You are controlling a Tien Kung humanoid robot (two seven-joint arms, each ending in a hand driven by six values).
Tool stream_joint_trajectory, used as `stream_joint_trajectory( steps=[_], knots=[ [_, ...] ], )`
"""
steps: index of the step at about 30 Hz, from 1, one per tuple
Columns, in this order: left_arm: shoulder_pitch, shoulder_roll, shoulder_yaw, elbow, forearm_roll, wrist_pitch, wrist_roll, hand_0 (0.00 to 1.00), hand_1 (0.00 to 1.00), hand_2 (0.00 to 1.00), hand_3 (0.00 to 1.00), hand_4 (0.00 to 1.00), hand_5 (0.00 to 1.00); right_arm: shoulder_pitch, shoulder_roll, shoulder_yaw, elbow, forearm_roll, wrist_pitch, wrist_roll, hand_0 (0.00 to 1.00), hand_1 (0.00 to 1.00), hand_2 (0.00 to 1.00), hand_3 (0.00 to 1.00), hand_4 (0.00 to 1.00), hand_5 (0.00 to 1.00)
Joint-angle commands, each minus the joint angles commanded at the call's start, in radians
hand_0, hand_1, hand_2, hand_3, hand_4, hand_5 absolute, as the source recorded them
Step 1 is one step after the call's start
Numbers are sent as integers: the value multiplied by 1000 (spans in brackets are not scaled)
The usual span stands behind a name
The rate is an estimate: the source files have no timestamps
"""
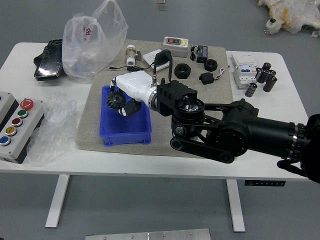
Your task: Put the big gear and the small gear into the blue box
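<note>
My right hand [125, 100] reaches in from the right over the blue box [125, 138], its fingers closed on the big gear [116, 100]. The black toothed gear hangs above the back half of the box, in front of the fingertips. The small gear does not show; my right hand and wrist cover the mat just right of the box. My left hand is out of view.
Behind the box lie a white valve fitting [131, 55], a power adapter cable [136, 69] and black rings [182, 71]. A plastic bag [95, 42] stands at the back left. A button panel [21, 127] sits at the left edge.
</note>
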Motion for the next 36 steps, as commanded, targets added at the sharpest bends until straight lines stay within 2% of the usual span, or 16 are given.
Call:
stream_joint_trajectory(
  steps=[2,3,9,14,15,26,27,32,33,36],
  knots=[
    [0,0,2,0,-1,0,-1,653,559,531,677,662,294,-4,1,-5,-5,0,8,-7,749,801,850,867,843,220],
    [-1,0,3,1,-2,0,-2,653,560,531,678,662,293,-6,1,-8,-8,-2,14,-11,791,846,894,937,876,249],
    [-2,-2,9,1,-7,-2,-5,652,560,531,678,661,292,-12,0,-17,-23,-25,43,-30,793,845,890,927,891,261],
    [-1,-3,6,1,1,-5,-3,652,560,531,678,661,292,-18,-14,10,-32,-47,29,-18,793,845,890,927,891,261],
    [-1,-3,6,1,1,-5,-3,651,560,531,678,661,292,-20,-21,21,-33,-52,23,-16,768,820,855,899,887,264],
    [0,-6,6,2,1,-5,-5,651,560,531,678,661,291,-44,-97,169,-85,-77,-52,-6,757,801,834,884,875,262],
    [-1,-6,10,3,-2,-5,-7,652,560,531,679,660,290,-50,-105,184,-87,-79,-56,-6,740,786,813,853,867,258],
    [-2,-9,23,5,-18,-2,-17,652,560,531,679,660,290,-86,-144,225,-93,-75,-36,-26,740,786,813,853,867,258],
    [-1,-9,23,5,-18,-2,-16,652,560,531,680,661,289,-95,-153,227,-94,-70,-25,-33,644,715,773,823,860,247],
    [1,-11,22,6,-17,-2,-16,652,560,531,680,661,289,-113,-166,224,-98,-57,-6,-44,644,715,773,823,860,247]
  ],
)
